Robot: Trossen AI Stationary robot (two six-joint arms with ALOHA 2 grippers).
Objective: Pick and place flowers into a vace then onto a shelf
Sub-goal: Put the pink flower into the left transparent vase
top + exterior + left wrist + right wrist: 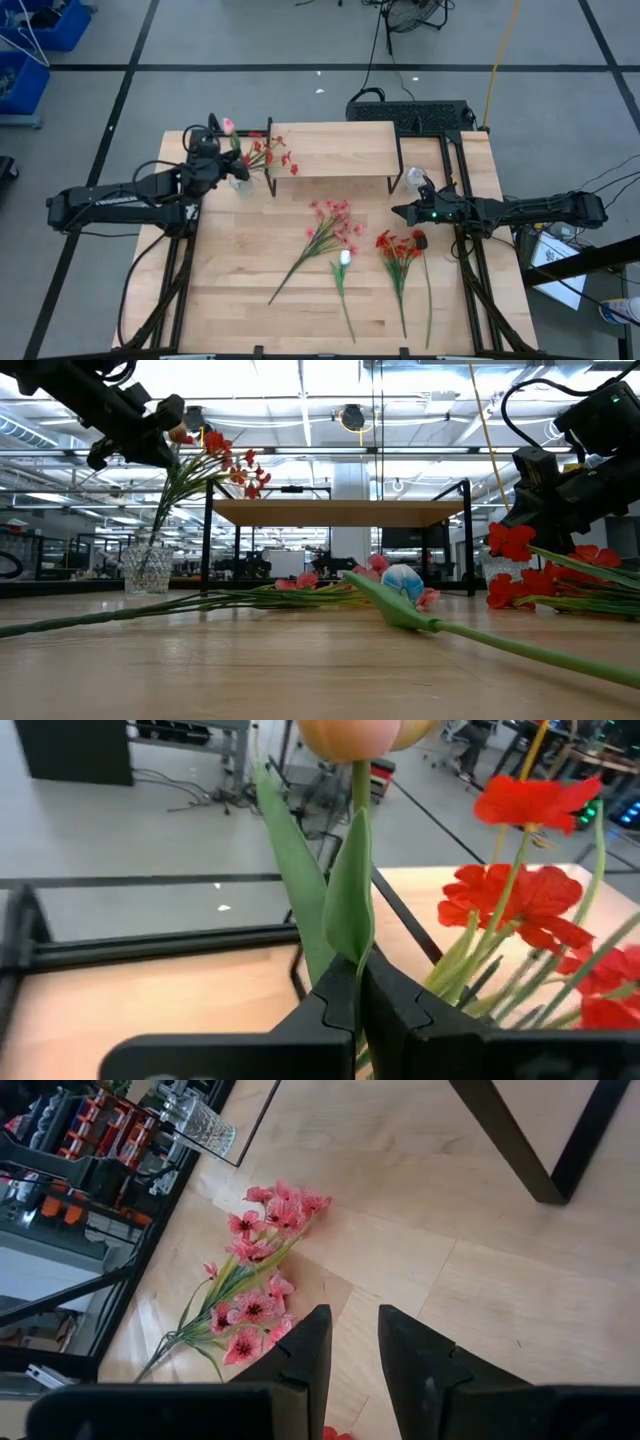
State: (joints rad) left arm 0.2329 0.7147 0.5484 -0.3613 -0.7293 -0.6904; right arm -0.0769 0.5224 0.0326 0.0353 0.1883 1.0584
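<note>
Pink and round, the bud (350, 735) sits at the top of a green stem, and the left tool (358, 1000) is clamped on that stem. This tool (222, 150) is at the back left of the counter (240, 300), above a glass vase (148, 568). Red flowers (268, 153) already stand in the vase and lean toward the shelf (335, 148). The shelf is just beside the vase, on thin black legs.

The right tool (350, 1342) hangs over the counter in front of the shelf's right end, with its fingers a little apart and nothing between them. Near it lies a pink spray (332, 228) in the middle of the counter. A white bud (344, 258) lies just in front of the spray. More red flowers (398, 248) lie to the right of the white bud. A second clear glass (415, 179) stands by the shelf's right end.
</note>
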